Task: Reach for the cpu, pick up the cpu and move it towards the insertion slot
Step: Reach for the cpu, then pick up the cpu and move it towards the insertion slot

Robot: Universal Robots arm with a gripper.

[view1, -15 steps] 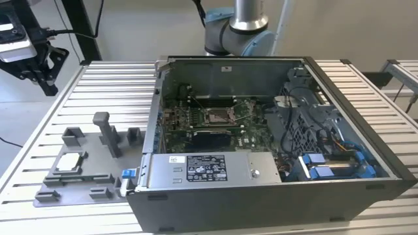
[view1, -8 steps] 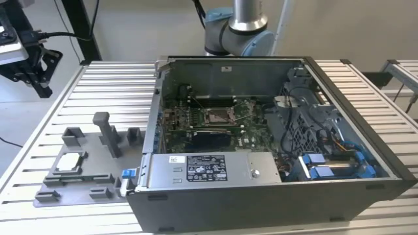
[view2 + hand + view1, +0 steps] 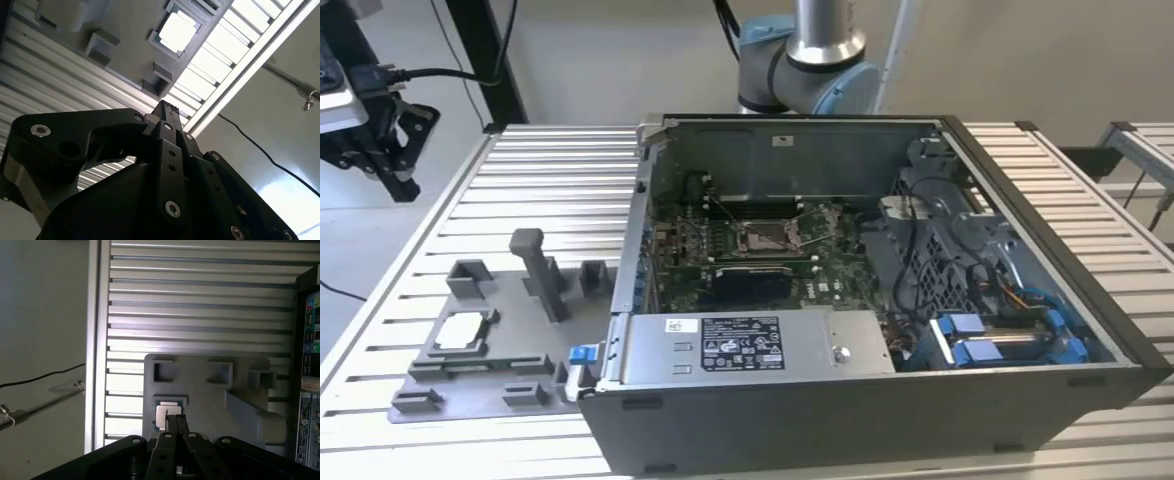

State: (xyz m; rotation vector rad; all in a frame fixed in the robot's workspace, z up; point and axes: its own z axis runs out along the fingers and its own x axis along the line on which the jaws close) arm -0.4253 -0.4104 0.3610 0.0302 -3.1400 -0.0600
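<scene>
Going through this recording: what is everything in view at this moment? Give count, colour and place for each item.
cpu: one, silvery-white, lying in a recess of the fixture plate
fixture plate: one, grey with raised blocks, on the table at the exterior view's left of the case
computer case: one, dark, open side facing up, on the table
circuit board: one, green, inside the case
insertion slot: one, shiny frame with brownish centre, on the circuit board
black component: one, rectangular, on the board next to the slot
table: one, silvery, slatted
arm: one, silver and pale blue, behind the case
gripper: one, black, shut and empty, above the plate, apart from the cpu
</scene>
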